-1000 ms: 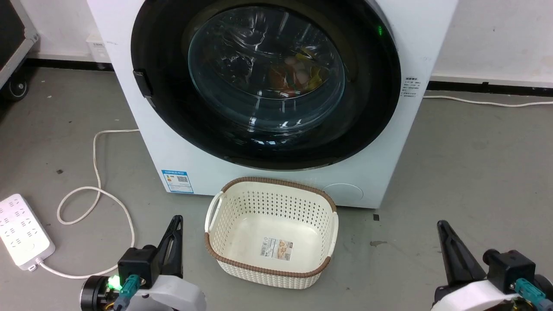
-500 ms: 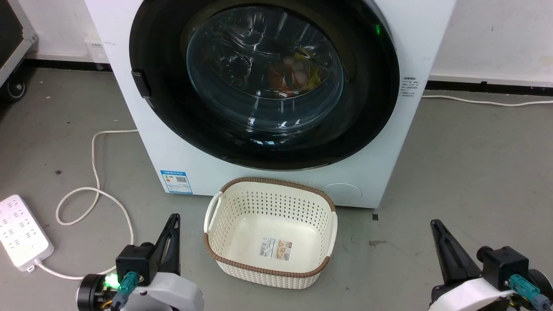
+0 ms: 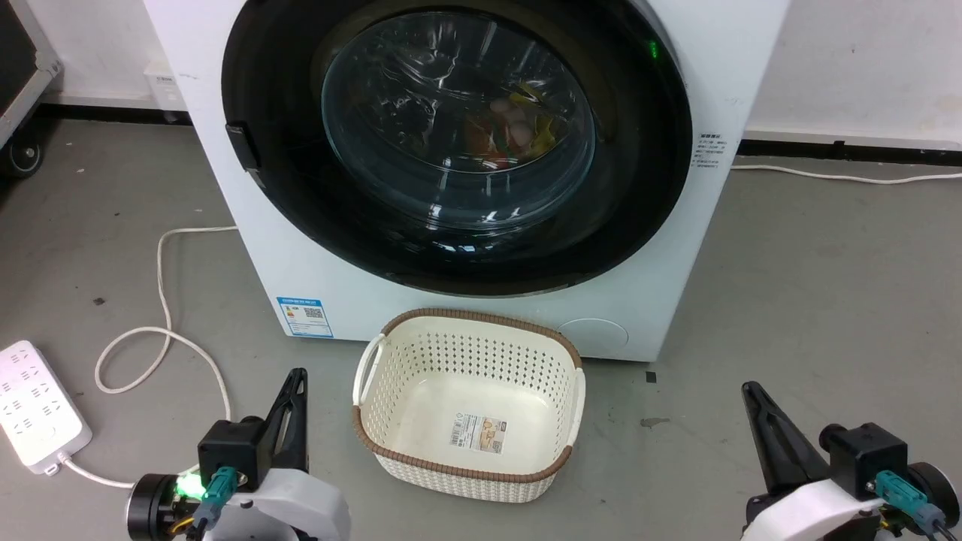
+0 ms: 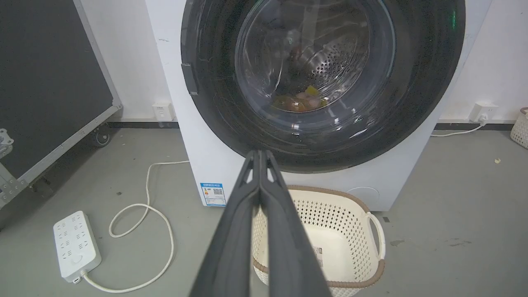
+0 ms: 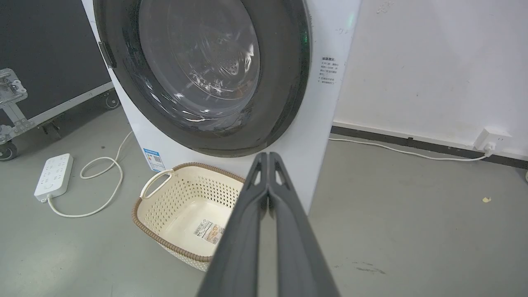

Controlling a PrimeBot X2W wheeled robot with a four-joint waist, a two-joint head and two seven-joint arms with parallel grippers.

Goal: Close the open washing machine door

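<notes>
The white washing machine (image 3: 316, 278) stands in front of me. Its round glossy black door (image 3: 646, 173) lies flat against the machine front, with the latch side at the left. Coloured laundry (image 3: 511, 131) shows through the door's bulging glass window (image 3: 458, 120). My left gripper (image 3: 298, 373) hangs low at the left, shut and empty, well short of the door; in the left wrist view its gripper (image 4: 259, 152) points at the door's lower rim. My right gripper (image 3: 746, 385) is shut and empty at the lower right, and in the right wrist view this gripper (image 5: 268, 154) is aimed at the machine's right corner.
A cream perforated basket (image 3: 481, 315) sits on the floor directly before the machine, between the two grippers. A white power strip (image 3: 37, 406) and its looped cable (image 3: 161, 330) lie at the left. A black wheeled case (image 4: 49, 82) stands further left. A wall socket (image 5: 491, 138) and cord are at the right.
The whole head picture has drifted slightly left, so the camera moved. Both grippers sit a little further left in it. The door looks the same.
</notes>
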